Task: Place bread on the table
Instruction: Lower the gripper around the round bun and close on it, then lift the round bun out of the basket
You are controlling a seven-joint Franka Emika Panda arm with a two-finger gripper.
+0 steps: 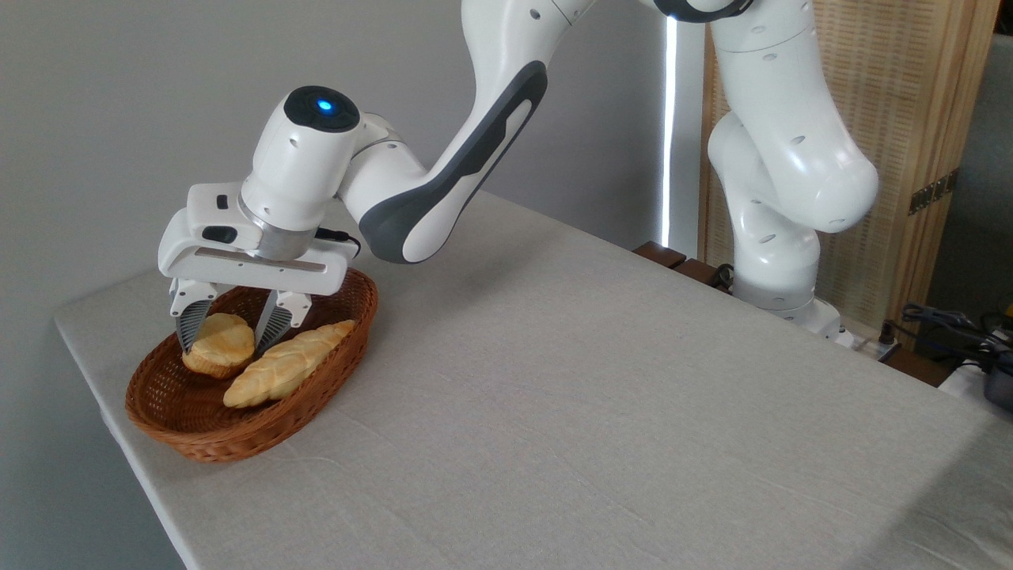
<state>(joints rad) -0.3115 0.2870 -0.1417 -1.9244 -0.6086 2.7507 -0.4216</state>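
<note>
Partly, fingers [192, 330] hide the bread's [219, 345] sides.

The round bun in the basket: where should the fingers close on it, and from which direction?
From above, across the bread's scalloped sides, as the gripper is closing on it now. It is thick and round; the braided loaf and basket wall crowd any sideways approach.

White arm [491, 103], grey trim, blue light.

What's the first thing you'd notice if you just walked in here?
A big white robot arm bends down over a brown basket at the table's left corner. Its fingers are closing around a small round bun, beside a long braided loaf lying in the basket.
</note>
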